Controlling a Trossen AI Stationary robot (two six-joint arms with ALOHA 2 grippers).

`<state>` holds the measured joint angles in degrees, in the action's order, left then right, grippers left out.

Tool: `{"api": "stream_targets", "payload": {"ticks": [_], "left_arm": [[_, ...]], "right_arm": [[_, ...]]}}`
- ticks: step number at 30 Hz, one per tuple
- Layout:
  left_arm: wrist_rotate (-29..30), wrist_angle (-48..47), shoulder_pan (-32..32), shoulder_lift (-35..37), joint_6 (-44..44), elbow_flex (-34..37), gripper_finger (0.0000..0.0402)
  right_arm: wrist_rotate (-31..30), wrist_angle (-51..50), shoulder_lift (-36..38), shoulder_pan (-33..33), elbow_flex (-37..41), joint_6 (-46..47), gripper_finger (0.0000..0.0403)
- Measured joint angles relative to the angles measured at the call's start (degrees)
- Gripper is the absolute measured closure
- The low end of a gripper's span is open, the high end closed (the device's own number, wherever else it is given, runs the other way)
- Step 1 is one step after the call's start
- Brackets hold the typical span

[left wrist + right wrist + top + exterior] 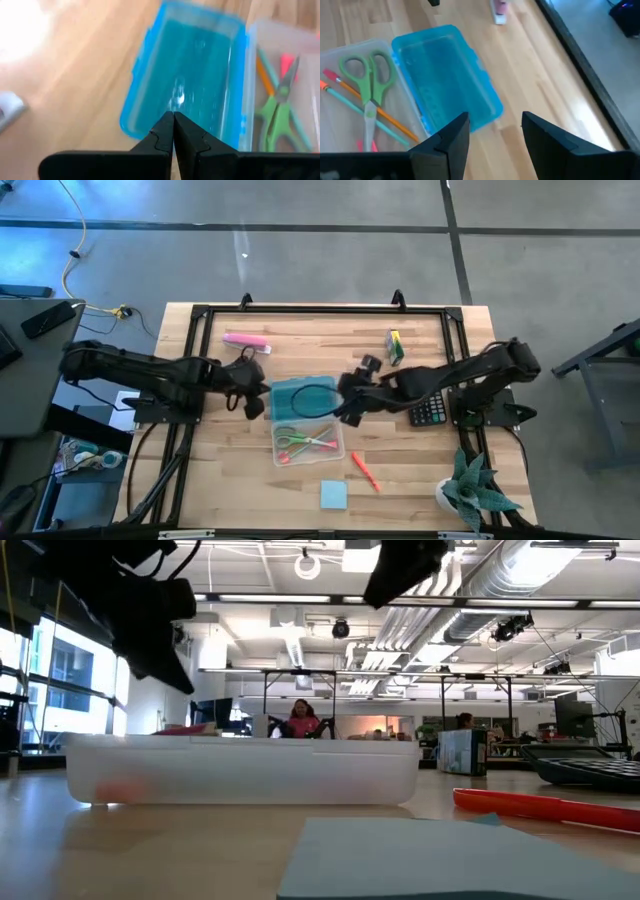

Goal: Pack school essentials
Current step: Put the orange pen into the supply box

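A clear pencil case (308, 442) lies open on the table, its blue lid (305, 395) flat beside it on the far side. In the case lie green-handled scissors (367, 80), a wooden pencil (385, 117), a green pencil (350, 102) and a small red eraser (284, 458). The orange-red pen (365, 472) and the light-blue note pad (333, 495) lie nearer the front edge. The green-yellow block (396, 345) lies at the far right. My left gripper (173, 119) is shut and hovers over the lid's left end. My right gripper (495, 125) is open above the lid's right end. Both are raised in the low view.
A pink item (245, 340) lies at the far left. A calculator (430, 410) sits under my right arm. A spiky green potted plant (475, 490) stands at the front right corner. Bare wood shows at the table's front left.
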<state>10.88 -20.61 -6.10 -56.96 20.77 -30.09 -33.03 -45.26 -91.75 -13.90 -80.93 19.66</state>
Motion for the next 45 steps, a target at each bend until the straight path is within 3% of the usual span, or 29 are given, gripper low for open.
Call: {"api": "stream_targets", "payload": {"ticks": [4,9,15,20,26,32,38,45], "left_arm": [[0.1,4.4,-1.3,1.3,-2.5,0.0,0.0401],[0.1,10.3,-1.9,1.5,-5.9,0.0,0.0401],[0.3,14.6,-1.9,1.5,-9.0,0.0,0.0401],[0.0,17.1,-1.9,1.5,-9.0,0.0,0.0401],[-0.2,17.3,-1.9,1.5,-9.0,0.0,0.0392],[-0.2,15.4,-1.8,1.5,-9.0,0.0,0.0352],[-0.4,14.2,-1.6,1.5,-5.6,0.0,0.0296],[-1.2,13.2,-1.6,1.5,-2.0,0.0,0.0249]], "right_arm": [[-2.4,-6.9,5.4,0.0,0.1,2.0,0.0231],[-4.1,-10.9,10.2,0.0,6.5,14.6,0.0231],[6.6,-6.3,11.0,-0.5,16.8,28.3,0.0231],[11.9,-0.1,9.6,-3.1,18.6,33.4,0.0231],[11.3,6.2,7.6,-8.0,14.2,32.5,0.0231],[7.2,6.2,2.6,-11.4,5.7,28.1,0.0231],[8.3,-4.5,-5.1,-12.7,-4.1,30.5,0.0231],[16.1,-12.1,-14.5,-14.7,-11.1,38.6,0.0231]]}}
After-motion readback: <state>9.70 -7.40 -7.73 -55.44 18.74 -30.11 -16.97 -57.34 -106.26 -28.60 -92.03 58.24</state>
